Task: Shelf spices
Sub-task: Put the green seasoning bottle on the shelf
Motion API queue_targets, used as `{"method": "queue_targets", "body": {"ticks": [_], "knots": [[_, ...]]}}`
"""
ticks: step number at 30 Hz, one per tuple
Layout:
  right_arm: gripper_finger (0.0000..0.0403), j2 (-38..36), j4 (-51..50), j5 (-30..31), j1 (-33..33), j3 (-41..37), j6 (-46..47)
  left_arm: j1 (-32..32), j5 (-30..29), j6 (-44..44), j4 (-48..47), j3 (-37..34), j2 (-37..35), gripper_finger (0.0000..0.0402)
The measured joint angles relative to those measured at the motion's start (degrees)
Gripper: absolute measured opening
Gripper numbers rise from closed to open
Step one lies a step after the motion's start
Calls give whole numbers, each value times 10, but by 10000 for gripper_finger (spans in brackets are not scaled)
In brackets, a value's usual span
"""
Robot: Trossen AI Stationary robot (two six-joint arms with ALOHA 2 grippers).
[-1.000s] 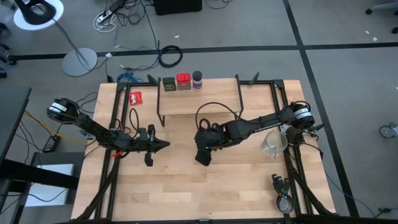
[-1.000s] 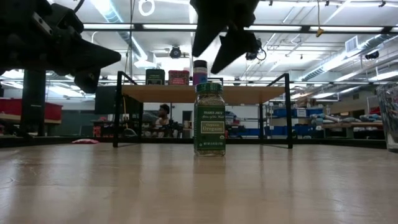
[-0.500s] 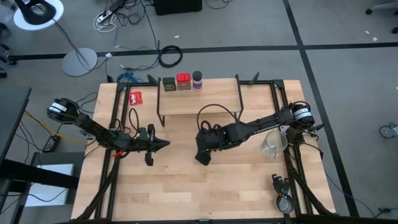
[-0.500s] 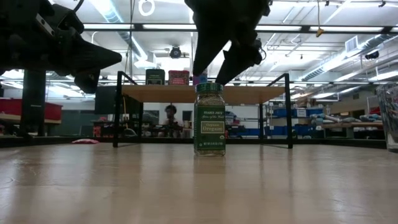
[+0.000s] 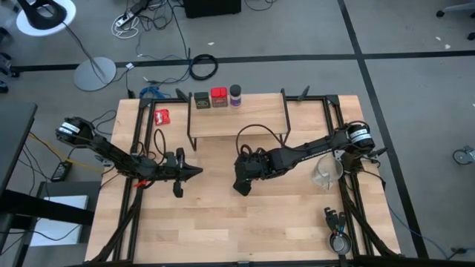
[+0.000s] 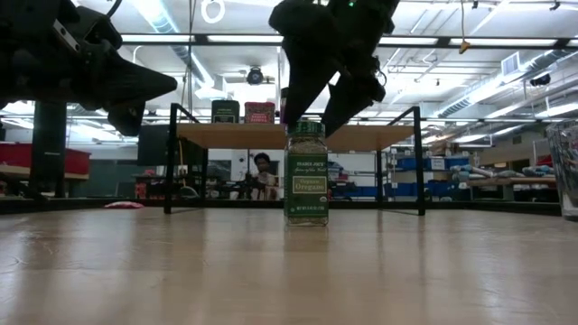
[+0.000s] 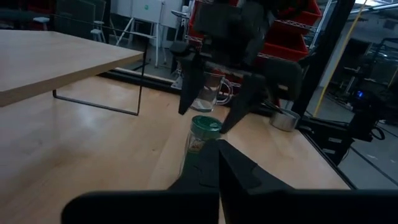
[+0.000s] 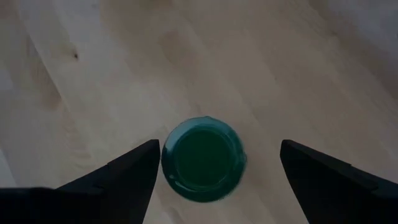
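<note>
Right claw [image 6: 313,116] spread, poised directly over green jar [image 6: 306,173], which stands upright on bench [image 6: 289,271]. Fingers to be lowered evenly astride the cap before closing. Beyond: shelf [image 6: 293,135], three spices already placed.

Right pincer [image 8: 214,163] points down, spread wide; left pincer [image 5: 194,172] closed.

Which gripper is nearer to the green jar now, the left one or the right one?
The right. The right gripper hangs open directly above the green jar, one finger on each side of its lid. The left gripper waits apart, beside the jar, fingers shut.
</note>
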Motion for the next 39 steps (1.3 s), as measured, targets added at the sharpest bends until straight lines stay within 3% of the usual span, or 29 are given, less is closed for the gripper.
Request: {"method": "queue_targets", "body": {"ticks": [14, 21, 29, 39], "knots": [[324, 50, 49, -44, -12, 0, 1, 0, -5, -7, -3, 1, 0, 0], [280, 50, 52, -58, -17, 0, 10, 0, -6, -7, -9, 0, 0, 1], [203, 48, 67, -55, -20, 2, 10, 0, -7, -7, -11, 0, 0, 1], [200, 51, 57, -63, -21, 33, -5, 0, -7, -7, -13, 0, 0, 1]]}}
